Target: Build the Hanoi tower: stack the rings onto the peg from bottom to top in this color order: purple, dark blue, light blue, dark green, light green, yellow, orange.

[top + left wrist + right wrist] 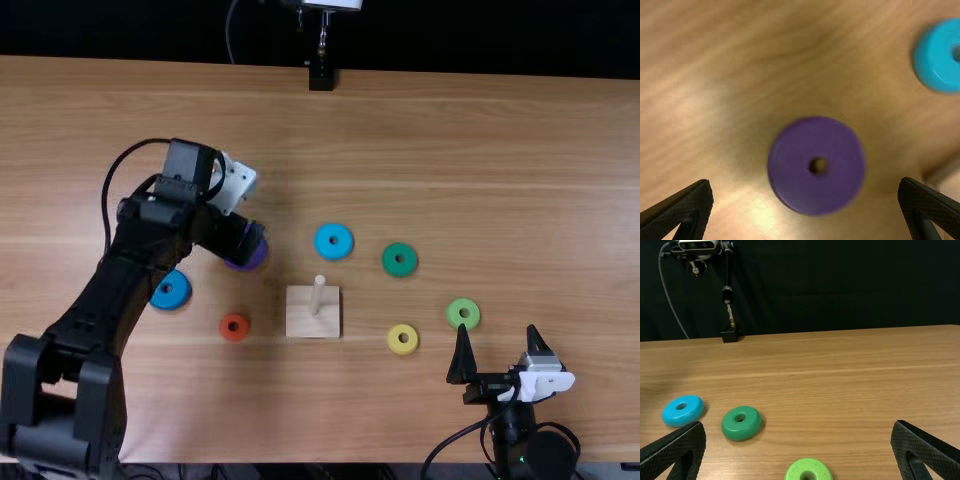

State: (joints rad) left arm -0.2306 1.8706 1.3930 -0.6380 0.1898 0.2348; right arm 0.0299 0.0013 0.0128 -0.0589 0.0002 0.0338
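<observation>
My left gripper is over the purple ring, which it partly covers. In the left wrist view, the purple ring lies flat beyond the spread fingers of the left gripper. The bare peg rises from its square base. Around it lie the dark blue ring, light blue ring, dark green ring, light green ring, yellow ring and orange ring. My right gripper, open and holding nothing, stands near the light green ring; the right wrist view shows the right gripper too.
A black stand foot is at the table's far edge, with a cable beside it. The left arm stretches over the table's left side, close to the dark blue ring. Wooden table surface extends at the far right.
</observation>
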